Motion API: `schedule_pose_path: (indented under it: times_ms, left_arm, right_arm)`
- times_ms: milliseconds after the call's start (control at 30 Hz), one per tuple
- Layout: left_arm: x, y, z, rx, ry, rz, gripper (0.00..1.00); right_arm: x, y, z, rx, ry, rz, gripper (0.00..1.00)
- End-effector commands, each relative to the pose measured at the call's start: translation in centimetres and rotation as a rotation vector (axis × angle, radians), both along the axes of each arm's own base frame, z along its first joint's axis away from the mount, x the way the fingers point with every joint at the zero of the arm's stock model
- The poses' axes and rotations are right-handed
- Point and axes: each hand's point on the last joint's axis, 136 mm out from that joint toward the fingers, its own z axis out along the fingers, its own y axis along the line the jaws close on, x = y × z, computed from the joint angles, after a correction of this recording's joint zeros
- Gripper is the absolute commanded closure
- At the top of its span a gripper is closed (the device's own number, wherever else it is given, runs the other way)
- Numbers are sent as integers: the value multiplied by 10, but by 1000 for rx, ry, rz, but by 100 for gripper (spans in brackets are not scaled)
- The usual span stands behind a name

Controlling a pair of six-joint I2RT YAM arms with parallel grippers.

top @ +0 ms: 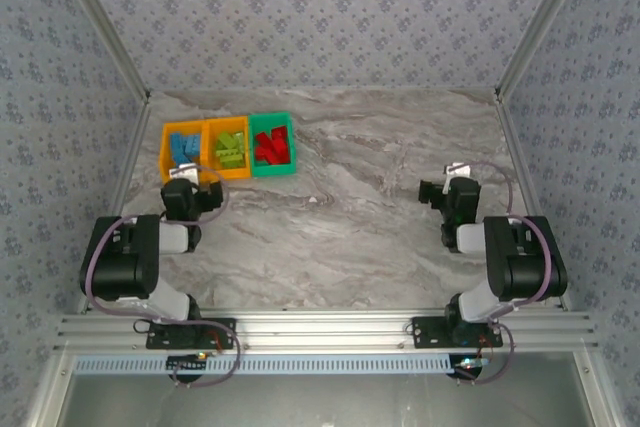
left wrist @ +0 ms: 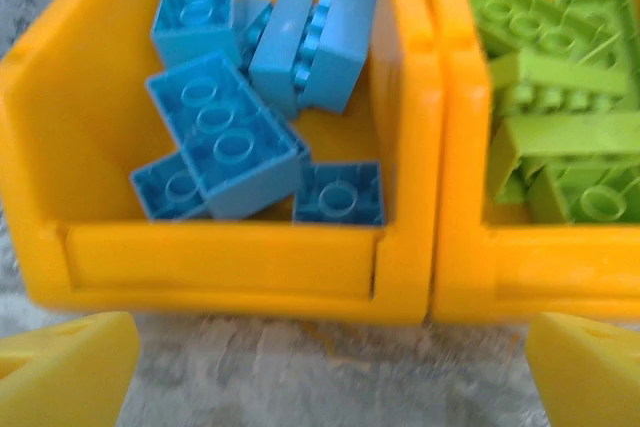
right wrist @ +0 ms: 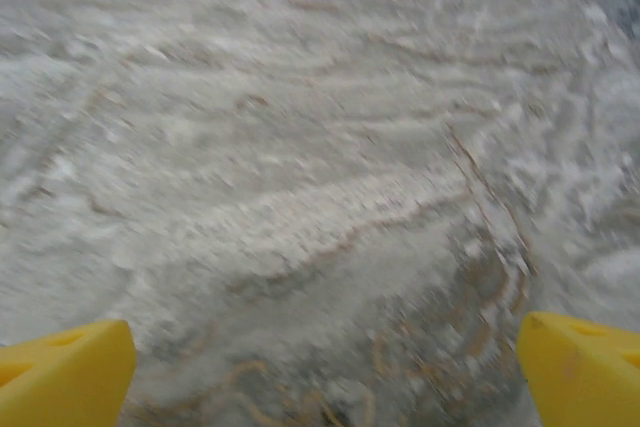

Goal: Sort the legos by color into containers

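Observation:
Three containers stand side by side at the table's back left. The left orange bin [top: 166, 155] [left wrist: 220, 262] holds several blue legos [left wrist: 225, 142]. The middle orange bin [top: 232, 173] [left wrist: 540, 269] holds lime green legos [left wrist: 560, 147]. The green bin [top: 272, 170] holds red legos [top: 271, 147]. My left gripper [top: 186, 177] [left wrist: 325, 377] hovers just in front of the blue bin's near wall, open, with bare table between its yellow fingertips [left wrist: 65, 367]. My right gripper [top: 455, 179] [right wrist: 320, 377] is open over bare marble at the right, holding nothing.
The grey marble tabletop [top: 350, 207] stretches between the two arms. Patterned walls with metal posts [top: 120, 57] enclose the table on three sides. An aluminium rail [top: 320, 327] carrying both arm bases runs along the near edge.

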Motion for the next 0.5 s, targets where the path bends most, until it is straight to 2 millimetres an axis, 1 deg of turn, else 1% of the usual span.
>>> schedule_pose_path:
  times_ms: [0,167,267,467]
  left_arm:
    - [12,-6,20,-15,-69,-33,1]
    - [12,-7,20,-15,-68,-35,1]
    - [12,-7,20,-15,-68,-34,1]
    - [12,-6,20,-15,-68,-33,1]
  right_arm:
    - [11,4,17,2,-60,40,0]
    - [11,3,17,3,-62,41,0]
    - [12,10,16,6,-51,80,0]
    - [12,10,16,11,-55,84,0]
